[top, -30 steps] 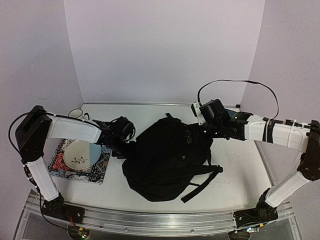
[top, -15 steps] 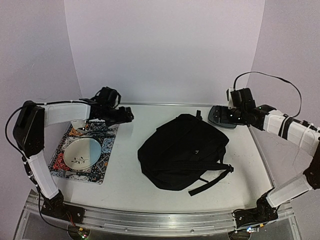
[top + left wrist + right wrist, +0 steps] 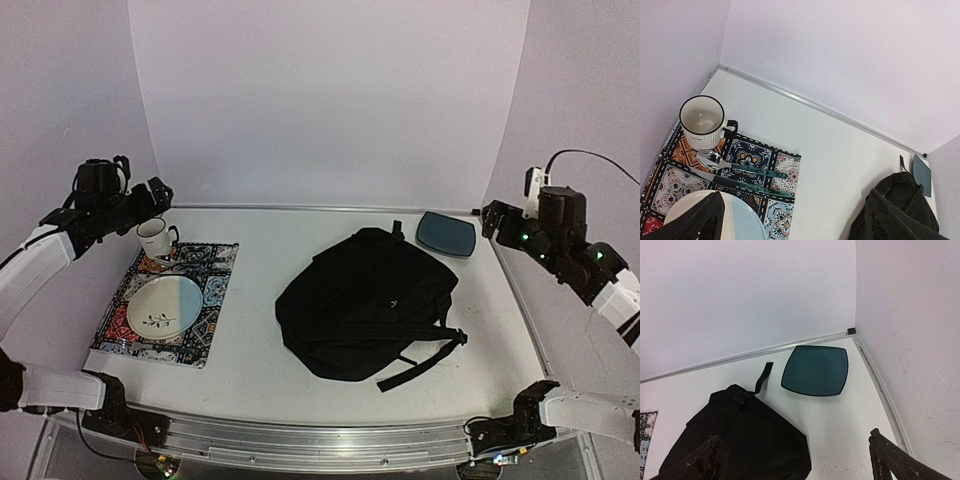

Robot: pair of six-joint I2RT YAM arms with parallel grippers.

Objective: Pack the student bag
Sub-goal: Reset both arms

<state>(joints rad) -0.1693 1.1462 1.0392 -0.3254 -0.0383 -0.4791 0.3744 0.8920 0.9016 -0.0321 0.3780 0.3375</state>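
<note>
Left end effector (image 3: 155, 200), right end effector (image 3: 492, 222) pulled back outward, jaws apart; student bag (image 3: 365, 310) between, untouched.

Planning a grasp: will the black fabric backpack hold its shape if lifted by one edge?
Probably not: the black fabric backpack lies slumped and creased, so it would likely sag. Its loose shoulder strap may drag.

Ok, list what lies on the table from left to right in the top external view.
Colourful patterned placemat → large black fabric backpack → small dark blue-grey rounded-rectangle tray.
</note>
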